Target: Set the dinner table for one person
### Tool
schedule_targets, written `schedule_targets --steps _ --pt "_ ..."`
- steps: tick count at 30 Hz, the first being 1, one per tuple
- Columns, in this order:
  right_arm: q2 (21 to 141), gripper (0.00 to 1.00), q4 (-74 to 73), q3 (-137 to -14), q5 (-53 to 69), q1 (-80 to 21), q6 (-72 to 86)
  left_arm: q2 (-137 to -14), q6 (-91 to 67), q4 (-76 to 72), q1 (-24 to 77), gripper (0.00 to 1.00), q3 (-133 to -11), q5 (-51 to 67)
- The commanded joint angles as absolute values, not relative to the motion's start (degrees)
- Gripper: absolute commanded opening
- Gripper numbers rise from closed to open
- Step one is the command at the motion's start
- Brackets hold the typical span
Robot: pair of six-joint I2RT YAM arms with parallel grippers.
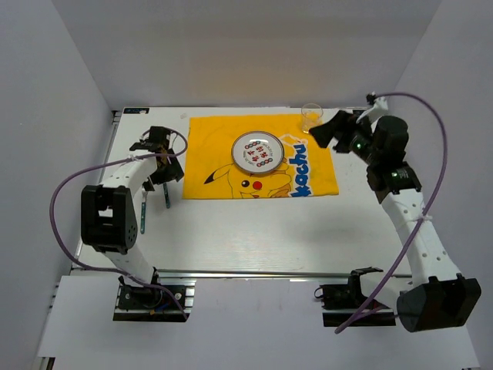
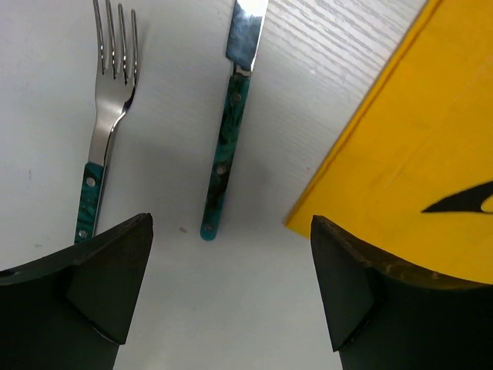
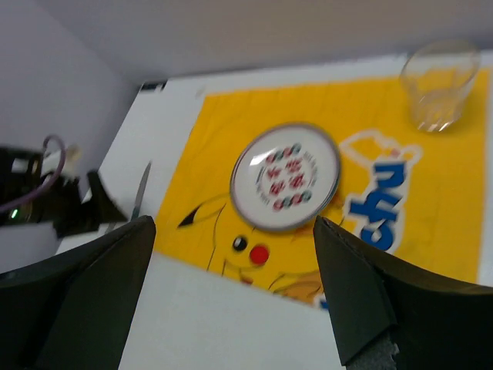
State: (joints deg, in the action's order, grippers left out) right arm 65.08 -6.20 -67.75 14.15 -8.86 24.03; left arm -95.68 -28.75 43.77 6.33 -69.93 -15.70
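- The white table (image 1: 254, 231) fills the scene, with its metal rail along the near edge
- The left end effector (image 2: 231, 223), jaws wide and empty, hangs above a fork (image 2: 104, 146) and a knife (image 2: 227, 131) lying side by side, left of a yellow placemat (image 1: 208, 142)
- A patterned plate (image 1: 256, 153) sits on the placemat
- A clear glass (image 1: 311, 114) stands at its far right corner
- The right end effector (image 1: 327, 129), jaws wide and empty, hovers high above the table

I can read only the blue-edged letters "kachu" along the right edge of the yellow placemat (image 1: 216, 146); the marks on the plate (image 1: 258, 153) are too small to read.
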Motion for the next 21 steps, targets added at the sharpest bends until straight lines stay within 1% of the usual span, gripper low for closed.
schedule_targets --steps 1,2,4,5,8,9,10,13,16,17,18,21 --pt "62.1 0.89 -3.2 -62.2 26.1 -9.8 29.2 -98.1 -27.1 44.5 4.9 0.92 -73.8 -15.8" --pt "60.5 0.89 -5.1 -62.2 26.8 -9.8 28.8 -98.9 -26.9 44.3 4.9 0.88 -74.3 -14.6" --pt "59.4 0.89 -6.7 -62.2 29.3 -10.3 27.8 -101.2 -27.4 45.0 4.2 0.87 -75.2 -14.4" --pt "58.4 0.89 -8.7 -62.2 29.3 -10.5 27.2 -101.9 -27.5 44.9 4.2 0.83 -75.8 -13.3" --pt "55.4 0.89 -10.3 -61.4 29.3 -10.7 26.6 -104.3 -27.9 44.3 3.6 0.82 -75.8 -12.7" --pt "54.8 0.89 -10.8 -60.9 29.3 -10.8 26.4 -106.2 -28.2 44.5 3.6 0.77 -76.1 -12.2" --pt "53.8 0.89 -11.2 -60.9 29.3 -10.8 26.1 -107.1 -28.3 44.5 3.1 0.75 -75.9 -12.0" --pt "52.7 0.89 -12.9 -61.5 28.7 -10.9 25.6 -110.2 -29.8 44.4 3.1 0.75 -75.1 -11.8" --pt "51.8 0.89 -12.7 -62.1 29.2 -10.8 26.2 -111.8 -31.4 43.3 2.5 0.65 -74.1 -10.1" --pt "51.8 0.89 -12.8 -62.3 29.3 -10.9 26.5 -112.1 -31.6 43.2 2.5 0.57 -74.1 -9.8" --pt "51.6 0.89 -12.8 -62.7 29.3 -10.7 26.5 -112.9 -31.4 43.1 2.5 0.33 -74.4 -9.7" --pt "51.1 0.89 -13.4 -63.5 28.8 -10.8 26.7 -113.6 -30.6 43.8 2.5 0.0 -75.7 -10.6"
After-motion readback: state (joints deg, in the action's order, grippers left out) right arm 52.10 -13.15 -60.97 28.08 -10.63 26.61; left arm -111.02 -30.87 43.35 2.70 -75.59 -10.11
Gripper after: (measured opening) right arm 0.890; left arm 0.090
